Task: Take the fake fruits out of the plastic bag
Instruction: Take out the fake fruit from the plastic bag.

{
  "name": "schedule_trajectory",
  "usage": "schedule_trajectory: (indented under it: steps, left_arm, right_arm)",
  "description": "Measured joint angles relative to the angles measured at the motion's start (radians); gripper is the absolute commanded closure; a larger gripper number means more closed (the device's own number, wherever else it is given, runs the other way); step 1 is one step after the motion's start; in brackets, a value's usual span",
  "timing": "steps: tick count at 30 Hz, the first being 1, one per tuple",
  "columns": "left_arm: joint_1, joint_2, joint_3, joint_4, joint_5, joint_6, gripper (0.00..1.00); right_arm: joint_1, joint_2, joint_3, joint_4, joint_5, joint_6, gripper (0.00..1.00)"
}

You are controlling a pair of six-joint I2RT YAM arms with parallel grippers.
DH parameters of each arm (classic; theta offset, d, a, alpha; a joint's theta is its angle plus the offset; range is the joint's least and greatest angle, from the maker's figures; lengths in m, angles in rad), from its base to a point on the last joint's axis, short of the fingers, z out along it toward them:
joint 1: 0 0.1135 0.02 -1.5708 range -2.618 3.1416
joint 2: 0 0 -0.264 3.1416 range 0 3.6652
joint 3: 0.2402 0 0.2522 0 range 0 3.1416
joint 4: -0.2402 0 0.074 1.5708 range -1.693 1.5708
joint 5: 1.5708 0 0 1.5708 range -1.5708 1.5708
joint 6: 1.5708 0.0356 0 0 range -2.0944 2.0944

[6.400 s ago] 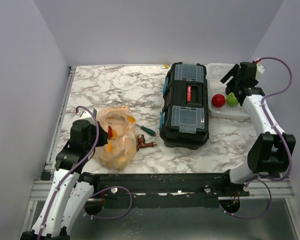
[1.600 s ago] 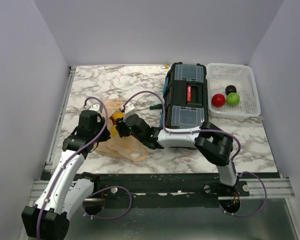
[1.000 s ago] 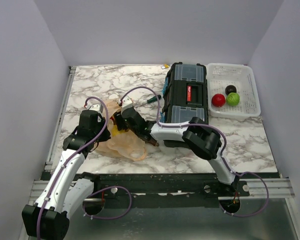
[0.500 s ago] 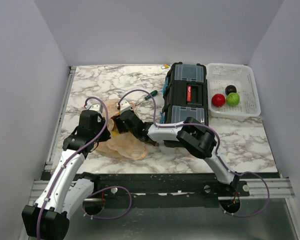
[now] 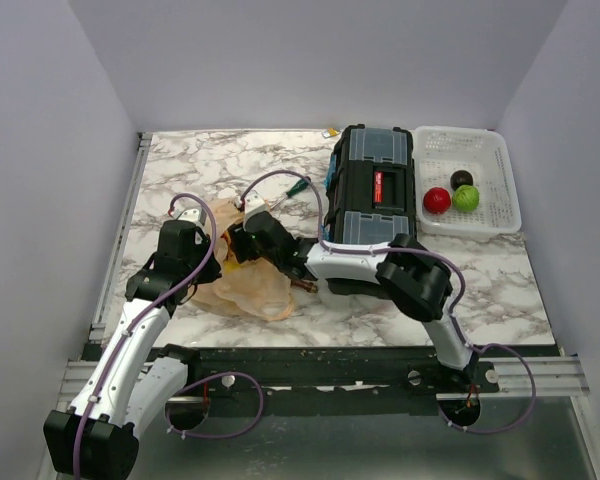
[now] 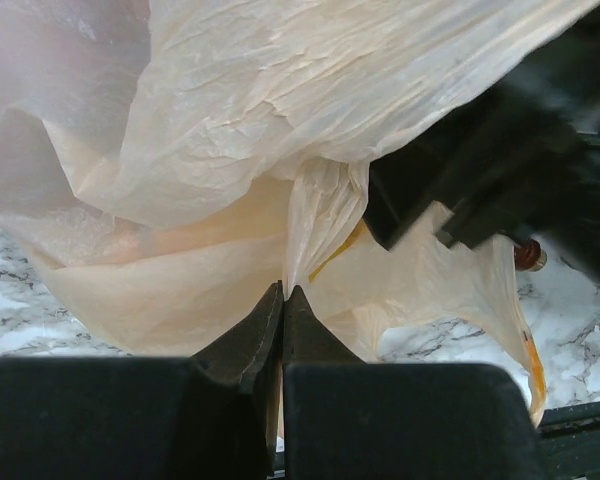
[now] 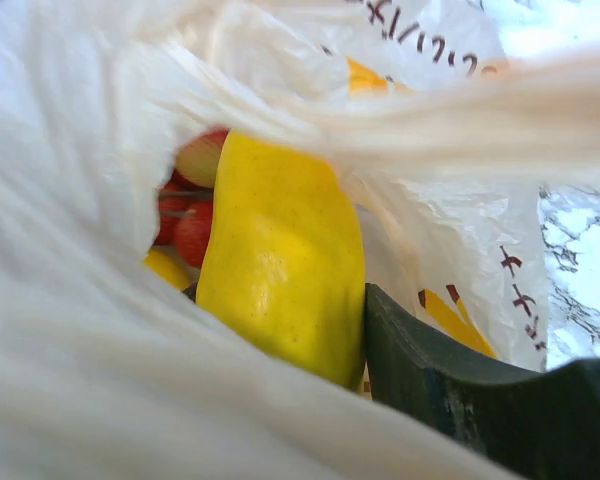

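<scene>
The left gripper (image 6: 282, 300) clamps the flimsy bag (image 6: 230, 150). The right gripper (image 5: 245, 243) is inside, hold unclear, beside a light, slippery-looking yellow fruit (image 7: 280, 260), best gripped across its middle.

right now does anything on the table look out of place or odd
Nothing spilled or broken. Two stray tools lie loose: a green-handled screwdriver by the black toolbox, and a brown tap beside the plastic bag.

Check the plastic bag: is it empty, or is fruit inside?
Not empty. The right wrist view shows a yellow fruit and red berries inside the plastic bag.
</scene>
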Motion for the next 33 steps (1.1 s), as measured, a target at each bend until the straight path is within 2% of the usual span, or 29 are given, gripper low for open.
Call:
schedule_trajectory:
  steps: [14, 24, 33]
  left_arm:
    - [0.000, -0.011, 0.000, 0.000, 0.000, 0.000, 1.00]
    - [0.000, -0.052, 0.000, 0.000, -0.012, 0.000, 1.00]
    - [0.000, -0.065, 0.000, 0.000, -0.013, 0.000, 1.00]
  right_arm:
    - [0.000, -0.233, -0.140, -0.011, -0.187, 0.105, 0.99]
    - [0.000, -0.364, -0.323, 0.000, -0.225, 0.103, 0.99]
    - [0.000, -0.510, -0.345, 0.018, -0.226, 0.074, 0.99]
